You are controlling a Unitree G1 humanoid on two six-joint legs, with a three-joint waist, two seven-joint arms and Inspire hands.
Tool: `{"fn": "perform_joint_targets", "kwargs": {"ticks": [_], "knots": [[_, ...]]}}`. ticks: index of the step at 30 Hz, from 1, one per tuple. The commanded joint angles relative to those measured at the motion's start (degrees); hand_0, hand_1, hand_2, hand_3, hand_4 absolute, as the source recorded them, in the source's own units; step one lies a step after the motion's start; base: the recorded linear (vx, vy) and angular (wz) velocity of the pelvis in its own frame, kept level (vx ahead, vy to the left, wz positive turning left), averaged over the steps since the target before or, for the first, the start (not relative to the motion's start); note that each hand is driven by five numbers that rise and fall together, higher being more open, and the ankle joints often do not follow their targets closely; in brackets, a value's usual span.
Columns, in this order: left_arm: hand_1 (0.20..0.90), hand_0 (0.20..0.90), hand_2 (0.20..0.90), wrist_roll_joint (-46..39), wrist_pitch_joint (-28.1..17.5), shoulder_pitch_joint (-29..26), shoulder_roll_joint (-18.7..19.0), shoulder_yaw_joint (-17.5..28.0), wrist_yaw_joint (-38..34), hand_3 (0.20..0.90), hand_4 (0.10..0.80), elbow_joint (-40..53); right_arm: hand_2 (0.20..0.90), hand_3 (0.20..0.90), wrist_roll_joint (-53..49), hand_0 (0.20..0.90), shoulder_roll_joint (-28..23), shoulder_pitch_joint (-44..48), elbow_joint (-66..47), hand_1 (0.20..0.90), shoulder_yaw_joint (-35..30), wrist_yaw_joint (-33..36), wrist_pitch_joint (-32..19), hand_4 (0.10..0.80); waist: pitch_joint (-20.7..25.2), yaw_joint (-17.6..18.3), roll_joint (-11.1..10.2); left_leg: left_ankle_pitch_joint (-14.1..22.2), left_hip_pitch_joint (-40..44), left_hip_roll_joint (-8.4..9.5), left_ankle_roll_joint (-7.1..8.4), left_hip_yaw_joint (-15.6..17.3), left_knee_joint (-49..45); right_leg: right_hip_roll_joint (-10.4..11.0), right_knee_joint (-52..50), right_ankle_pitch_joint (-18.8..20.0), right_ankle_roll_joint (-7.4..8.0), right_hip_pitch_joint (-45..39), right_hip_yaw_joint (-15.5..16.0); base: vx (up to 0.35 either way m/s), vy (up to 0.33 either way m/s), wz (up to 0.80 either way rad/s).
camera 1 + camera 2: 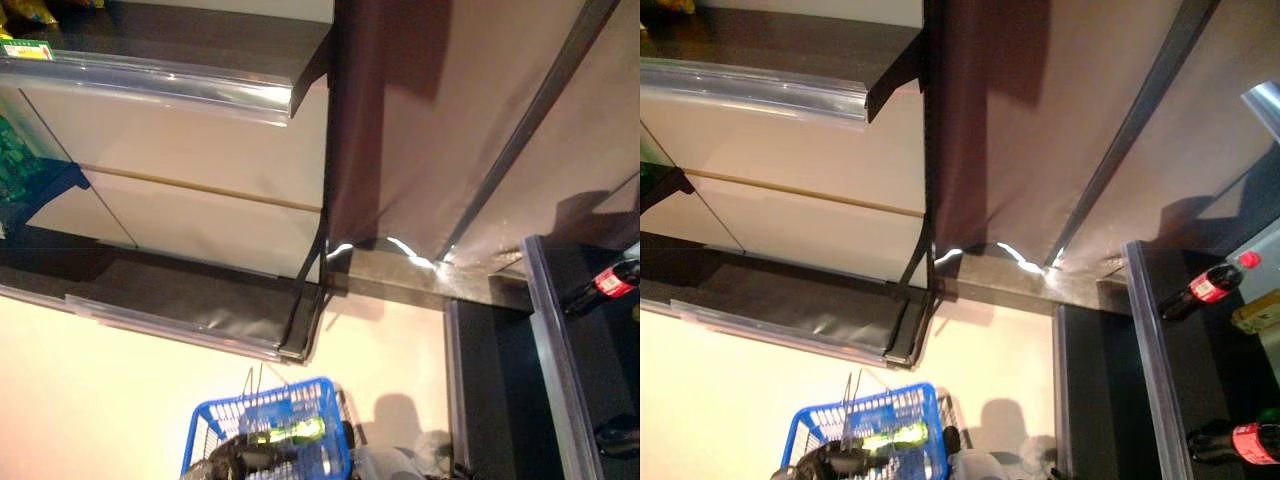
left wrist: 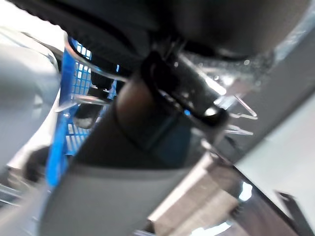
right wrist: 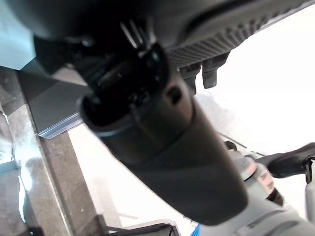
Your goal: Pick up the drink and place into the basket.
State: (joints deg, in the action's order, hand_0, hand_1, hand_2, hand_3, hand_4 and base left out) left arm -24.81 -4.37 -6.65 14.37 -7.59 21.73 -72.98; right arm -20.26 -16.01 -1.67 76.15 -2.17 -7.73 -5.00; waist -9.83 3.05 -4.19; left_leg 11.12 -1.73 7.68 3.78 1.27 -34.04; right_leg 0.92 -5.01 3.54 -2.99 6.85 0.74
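A blue wire basket [image 1: 320, 410] hangs low in the eye views, over the pale floor. A green drink bottle [image 1: 295, 432] lies inside it. My left hand [image 1: 245, 458] sits at the basket's near rim, and its wrist view shows it curled by a wire handle [image 2: 93, 98] with the blue mesh [image 2: 74, 93] just past it. My right hand [image 3: 162, 147] shows at the bottom edge of the eye views and in its own wrist view, with its fingers [image 3: 209, 71] relaxed and nothing in it. Cola bottles [image 1: 1200, 290] [image 1: 1245, 442] lie on the dark shelf at the right.
A dark shelf unit [image 1: 200, 300] with clear price rails stands at the left, with green packets [image 1: 20, 165] at its edge. A brown panel [image 1: 450, 120] fills the middle. A yellow-labelled item [image 1: 1260, 312] lies by the cola bottles.
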Motion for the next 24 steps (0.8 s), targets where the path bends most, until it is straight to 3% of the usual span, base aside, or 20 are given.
{"fn": "perform_joint_targets", "kwargs": {"ticks": [1,2,3,4,7,8,11,13,20,24], "knots": [[0.300,0.300,0.300,-0.79,-3.98,0.18,1.55,-0.11,4.06,0.200,0.100,6.96,0.900,0.900,-1.63,0.900,-3.95,0.88,-1.68,0.900,-0.25,0.56,-2.11,0.800,0.21,-1.05,0.27,-10.60,-2.39,-5.76,-3.32,-0.02,10.53,-0.04,-0.26,-3.69,3.67,-7.07,-0.57,0.153,0.027,-0.23],[0.300,0.300,0.300,-0.92,-3.99,0.21,1.76,0.33,4.24,0.200,0.100,6.89,0.900,0.900,-1.41,0.900,-3.94,1.63,-1.56,0.900,0.40,0.52,-1.86,0.800,0.06,-1.65,0.62,-10.51,-2.07,-5.50,-3.60,-0.47,15.24,-0.87,-0.15,-4.04,4.02,-7.54,-1.65,0.222,0.053,-0.40],[0.300,0.300,0.300,-1.26,-4.27,0.40,2.00,0.81,4.64,0.200,0.100,6.59,0.900,0.900,-1.50,0.900,-4.01,2.45,-1.28,0.900,1.15,0.65,-1.59,0.800,-0.08,-2.18,1.21,-11.53,-1.75,-6.40,-3.24,-0.37,21.46,-1.98,0.18,-4.53,4.14,-8.46,-2.95,0.297,0.073,-0.57],[0.300,0.300,0.300,-1.67,-4.54,0.77,2.36,1.22,5.33,0.200,0.100,6.48,0.900,0.900,-1.87,0.900,-4.09,3.01,-0.76,0.900,1.58,0.72,-1.62,0.800,-0.24,-2.72,2.02,-14.13,-2.77,-7.67,-2.24,-0.07,28.46,-3.67,0.67,-5.38,4.00,-9.88,-4.43,0.312,0.071,-0.74],[0.300,0.300,0.300,-1.66,-4.49,1.98,2.83,1.76,5.59,0.200,0.100,7.33,0.900,0.900,-0.88,0.900,-4.28,2.87,-0.09,0.900,2.05,0.60,-1.77,0.800,-0.69,-4.30,2.75,-19.61,-6.48,-9.05,-0.45,-0.13,37.06,-6.36,1.13,-7.47,3.38,-13.93,-9.17,0.371,0.094,-0.93],[0.300,0.300,0.300,-1.97,-3.80,2.16,3.06,1.80,5.39,0.200,0.100,7.92,0.900,0.900,-0.62,0.900,-4.57,2.18,-0.02,0.900,2.02,0.35,-1.93,0.800,-0.69,-4.81,2.46,-19.83,-7.79,-8.86,-0.30,0.19,37.20,-6.40,1.34,-8.31,3.22,-15.56,-10.72,0.432,0.157,-1.24],[0.300,0.300,0.300,-3.58,-3.31,2.84,3.36,2.47,5.06,0.200,0.100,8.85,0.900,0.900,1.71,0.900,-5.21,1.34,0.28,0.900,1.60,-0.29,-2.20,0.800,-0.32,-6.04,2.00,-19.96,-8.38,-7.55,-0.79,-3.60,34.13,-5.66,1.45,-9.73,3.73,-17.82,-13.08,0.353,0.169,-0.51],[0.300,0.300,0.300,-3.76,-3.34,3.03,3.57,2.86,5.36,0.200,0.100,8.96,0.900,0.900,2.16,0.900,-5.13,0.85,0.12,0.900,1.48,-0.69,-2.80,0.800,-0.01,-6.26,1.67,-19.24,-7.35,-7.28,-1.26,-3.85,33.82,-4.59,1.98,-9.67,4.42,-18.32,-12.72,0.216,0.119,-0.40],[0.300,0.300,0.300,-3.96,-4.95,0.08,4.10,2.61,5.01,0.200,0.100,5.41,0.900,0.900,1.20,0.900,-2.07,0.80,-2.96,0.900,1.69,-1.23,-3.80,0.800,2.32,-5.62,0.01,-14.72,-0.71,-6.93,-3.79,-2.60,35.21,0.24,-0.07,-8.09,8.00,-14.53,-6.38,0.144,0.057,-0.49],[0.300,0.300,0.300,-4.03,-5.27,-0.57,3.64,2.17,4.61,0.200,0.100,5.07,0.900,0.900,1.39,0.900,-1.90,1.36,-3.21,0.900,1.90,-1.21,-3.09,0.800,2.71,-5.62,0.29,-13.58,0.03,-7.03,-4.27,-2.32,34.67,0.88,-0.84,-7.94,8.16,-13.39,-5.47,0.084,0.039,-0.35]]}}
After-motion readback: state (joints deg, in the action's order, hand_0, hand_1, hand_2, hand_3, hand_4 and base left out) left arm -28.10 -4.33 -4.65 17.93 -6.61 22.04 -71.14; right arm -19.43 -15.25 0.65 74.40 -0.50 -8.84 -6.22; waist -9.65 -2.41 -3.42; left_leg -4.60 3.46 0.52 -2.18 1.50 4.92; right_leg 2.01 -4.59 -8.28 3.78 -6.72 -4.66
